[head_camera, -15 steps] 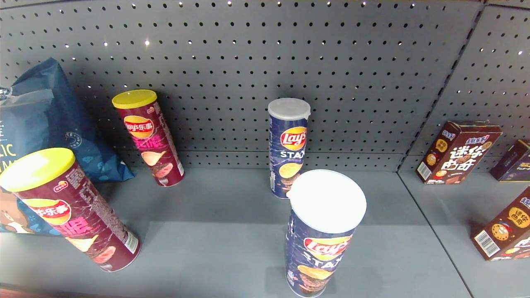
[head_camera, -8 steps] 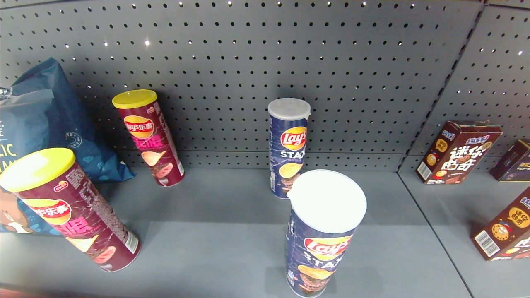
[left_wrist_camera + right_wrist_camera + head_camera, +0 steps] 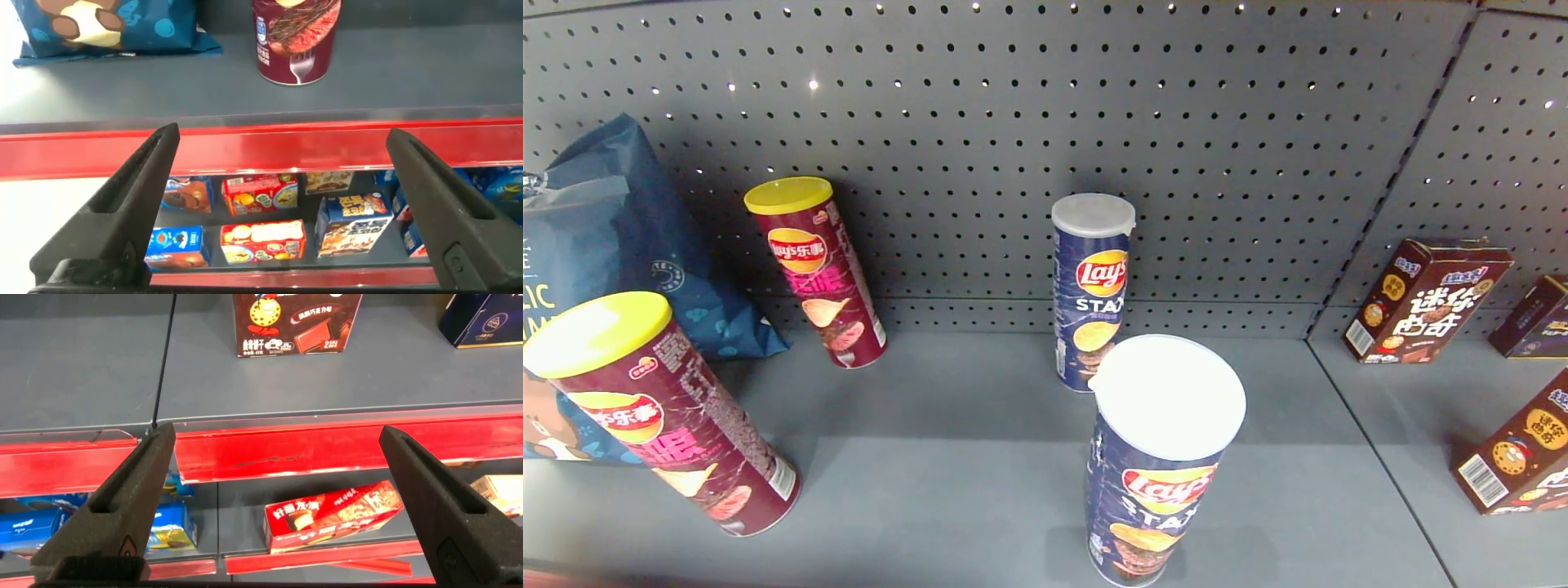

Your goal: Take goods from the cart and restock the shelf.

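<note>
Grey perforated back panel (image 3: 1013, 98) up behind, grey metal shelf (image 3: 947, 457) below it, and the stock stands in pairs: two dark-blue cardboard chip tubes with white plastic lids, one at the front (image 3: 1156, 482) and one against the back (image 3: 1090, 294). Left of them are two maroon chip tubes with yellow lids, front (image 3: 662, 416) and back (image 3: 817, 273). Brown cardboard biscuit boxes (image 3: 1425, 302) sit in the next bay to the right.

Now the left end effector (image 3: 282, 135) hangs in front of the red shelf edge strip (image 3: 490, 147), jaws spread wide, nothing between them. And the right end effector (image 3: 278, 431) is likewise wide apart and empty, facing the biscuit bay.

So no goods in hand, and the fetch from the cart looks like the step ahead. If it's another tube, expect it light and stiff but glossy and tall, so apt to slip and quick to topple. Take it across the middle of the body, well below the lid, which would likely pop off, and squeeze gently.
</note>
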`<state>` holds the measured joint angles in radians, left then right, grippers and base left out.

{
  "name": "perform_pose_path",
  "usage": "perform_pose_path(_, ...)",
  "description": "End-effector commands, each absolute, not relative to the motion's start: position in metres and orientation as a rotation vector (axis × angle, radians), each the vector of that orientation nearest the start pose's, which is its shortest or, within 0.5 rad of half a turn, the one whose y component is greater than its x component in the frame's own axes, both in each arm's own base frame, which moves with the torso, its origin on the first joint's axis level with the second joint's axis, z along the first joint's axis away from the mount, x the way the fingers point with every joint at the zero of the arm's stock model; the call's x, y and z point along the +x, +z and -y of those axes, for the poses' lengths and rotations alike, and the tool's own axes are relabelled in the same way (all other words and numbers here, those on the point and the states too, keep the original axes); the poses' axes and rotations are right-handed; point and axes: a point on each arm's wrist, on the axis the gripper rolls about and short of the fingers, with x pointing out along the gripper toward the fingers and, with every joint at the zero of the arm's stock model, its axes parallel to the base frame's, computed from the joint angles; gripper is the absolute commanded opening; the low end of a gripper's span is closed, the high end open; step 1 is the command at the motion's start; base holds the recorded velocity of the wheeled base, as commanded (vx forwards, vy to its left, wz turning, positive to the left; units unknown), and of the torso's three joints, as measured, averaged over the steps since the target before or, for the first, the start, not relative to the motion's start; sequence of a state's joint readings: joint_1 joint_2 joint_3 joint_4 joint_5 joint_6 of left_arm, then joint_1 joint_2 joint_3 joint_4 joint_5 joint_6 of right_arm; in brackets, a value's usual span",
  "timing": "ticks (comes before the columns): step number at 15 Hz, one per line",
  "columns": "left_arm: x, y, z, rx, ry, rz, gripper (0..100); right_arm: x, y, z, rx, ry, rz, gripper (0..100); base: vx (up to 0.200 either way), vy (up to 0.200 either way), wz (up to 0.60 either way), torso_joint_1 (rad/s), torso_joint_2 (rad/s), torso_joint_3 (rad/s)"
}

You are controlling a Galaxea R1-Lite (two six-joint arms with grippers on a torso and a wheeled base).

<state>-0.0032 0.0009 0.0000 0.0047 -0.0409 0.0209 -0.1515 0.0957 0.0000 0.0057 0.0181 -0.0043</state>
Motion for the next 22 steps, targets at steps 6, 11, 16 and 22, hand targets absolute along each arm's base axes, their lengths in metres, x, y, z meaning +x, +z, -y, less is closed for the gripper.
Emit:
perform_pose_path(6, -0.022, 0.075, 0.001, 0.021, -0.045, -0.009, 100, -0.015, 0.077, -0.003, -0.001, -0.134, -0.100, 100, 0.000, 0.000, 0.00, 0.000, 0.00, 0.000)
perform_pose_path(11, -0.022, 0.075, 0.001, 0.021, -0.045, -0.009, 100, -0.021, 0.212, -0.004, -0.026, -0.050, 0.142, 100, 0.000, 0.000, 0.00, 0.000, 0.00, 0.000)
perform_pose_path(16, -0.023, 0.075, 0.001, 0.020, -0.043, -0.007, 100, -0.024, 0.235, -0.014, -0.094, 0.377, 0.102, 100, 0.000, 0.000, 0.00, 0.000, 0.00, 0.000)
perform_pose_path(22, -0.022, 0.075, 0.001, 0.020, -0.043, -0.009, 100, 0.021, 0.246, -0.011, -0.189, 0.506, -0.012, 100, 0.000, 0.000, 0.00, 0.000, 0.00, 0.000)
